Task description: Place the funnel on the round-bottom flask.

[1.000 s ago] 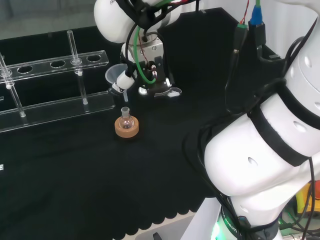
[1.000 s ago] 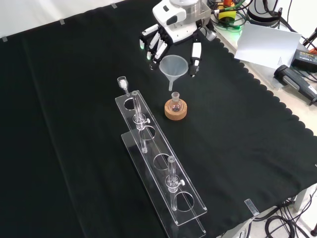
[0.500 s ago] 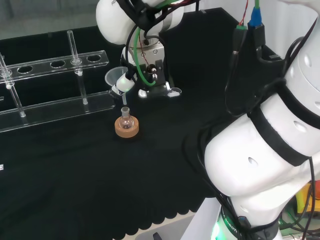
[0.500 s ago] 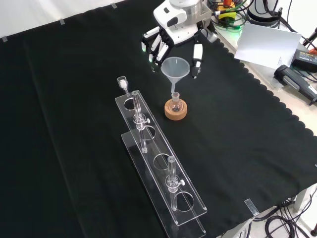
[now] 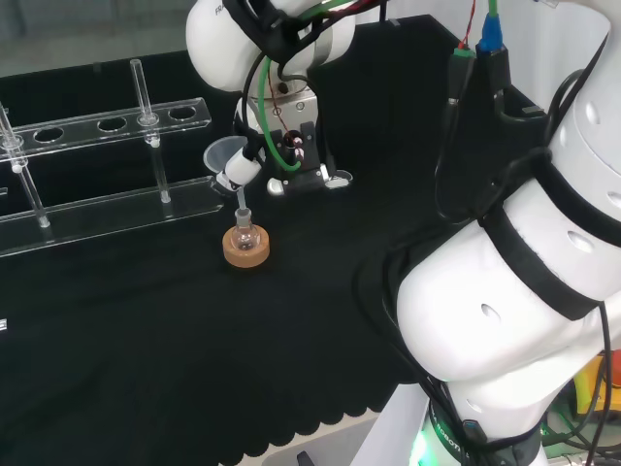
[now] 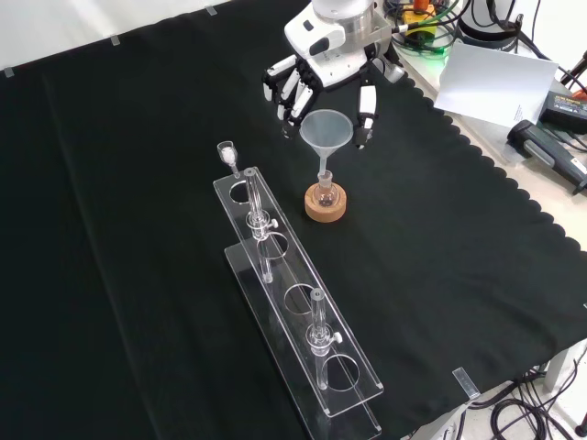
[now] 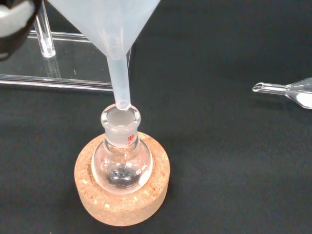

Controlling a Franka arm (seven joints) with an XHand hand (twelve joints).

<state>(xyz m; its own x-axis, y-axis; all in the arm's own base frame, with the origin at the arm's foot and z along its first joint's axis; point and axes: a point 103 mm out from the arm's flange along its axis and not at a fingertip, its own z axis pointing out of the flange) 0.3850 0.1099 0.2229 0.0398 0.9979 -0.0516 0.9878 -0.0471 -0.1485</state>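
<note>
Pretty even, bright overhead light everywhere, no hard shadows on the black cloth (image 6: pixel 138 229), which soaks up nearly everything. Small white glints along the edges of the clear rack (image 6: pixel 293 302) just beside the cork stand (image 7: pixel 122 195). Close up, crisp on the flask (image 7: pixel 122 161) in that stand, with a soft reflection in its belly. Blurred and milky on the funnel (image 7: pixel 114 29) cone above the stand, same for the bit of hand (image 7: pixel 14 19) nearby. Slightly blown-out whites on the arm link (image 5: pixel 524 291).

Colours I see on the black counter (image 6: pixel 138 183)

My hand (image 6: pixel 316 78) is black and white; the funnel (image 6: pixel 325 133) milky translucent; the flask (image 7: pixel 122 161) clear with a small red mark, on a speckled tan cork ring (image 7: pixel 122 195).
</note>
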